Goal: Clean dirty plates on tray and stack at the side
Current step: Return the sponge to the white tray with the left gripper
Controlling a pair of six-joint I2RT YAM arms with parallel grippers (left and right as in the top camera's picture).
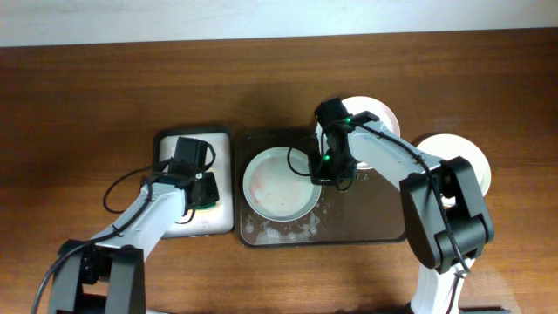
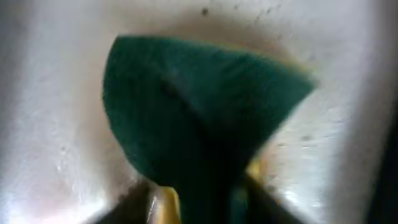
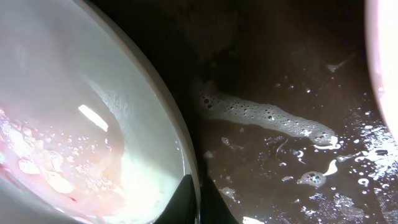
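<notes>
One dirty plate lies on the left half of the dark brown tray. Pink smeared sauce and foam cover its middle, as the right wrist view shows. My right gripper is shut on the plate's right rim, one finger inside and one outside. A second plate sits at the tray's far right corner, partly under the right arm. A third plate lies on the table to the right. My left gripper is shut on a green sponge.
The left gripper hovers over a smaller black-rimmed tray with a white inside, left of the brown tray. Soap foam streaks the wet tray floor. Another plate's edge shows at the right of the right wrist view.
</notes>
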